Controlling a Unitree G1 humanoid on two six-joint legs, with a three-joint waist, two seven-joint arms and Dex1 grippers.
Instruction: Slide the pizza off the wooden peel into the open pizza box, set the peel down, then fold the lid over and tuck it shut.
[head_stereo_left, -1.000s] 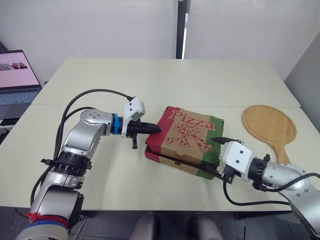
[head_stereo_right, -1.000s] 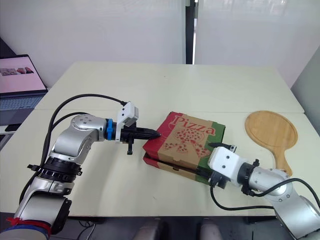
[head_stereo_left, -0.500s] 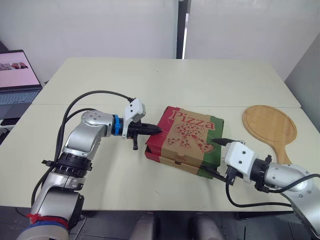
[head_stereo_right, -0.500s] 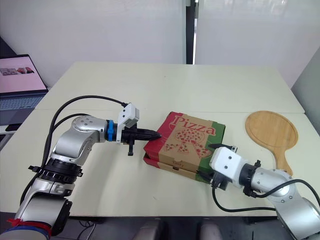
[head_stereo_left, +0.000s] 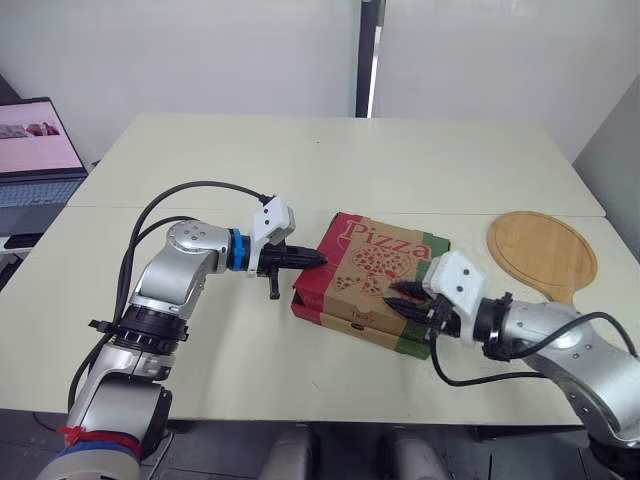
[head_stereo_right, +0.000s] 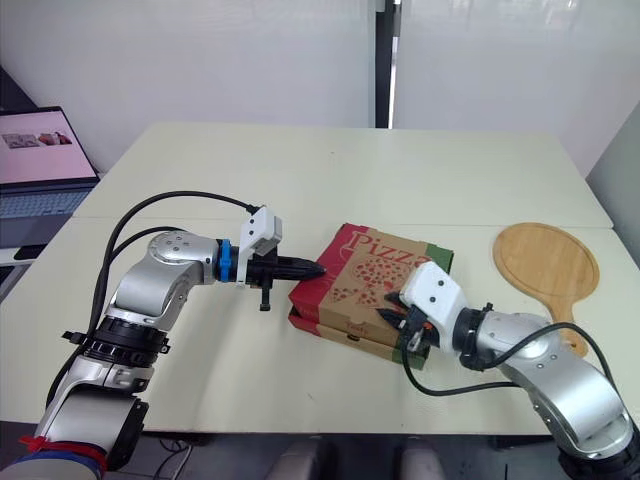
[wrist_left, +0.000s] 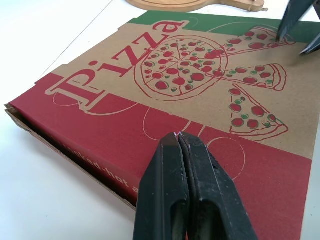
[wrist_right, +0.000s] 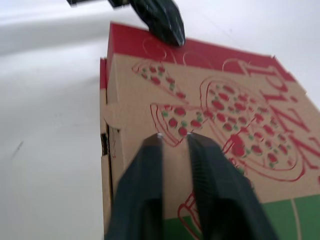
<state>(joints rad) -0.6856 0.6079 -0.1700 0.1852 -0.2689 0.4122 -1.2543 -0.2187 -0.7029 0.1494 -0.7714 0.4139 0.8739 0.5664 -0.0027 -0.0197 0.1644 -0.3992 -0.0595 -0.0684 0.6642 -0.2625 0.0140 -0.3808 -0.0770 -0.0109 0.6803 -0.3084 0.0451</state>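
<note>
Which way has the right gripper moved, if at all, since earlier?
Yes: the right gripper moved left, from past the near right corner of the pizza box to over its top.

Pizza box lay on the worktop with its printed lid folded over, set slightly askew to the front edge. Left gripper, fingers drawn together to a point, touched the lid's red left edge, and the right gripper moved just above the lid's near right corner. Wooden peel lay flat and bare to the right of the box, apart from it; an open laptop stood at the far left.
</note>
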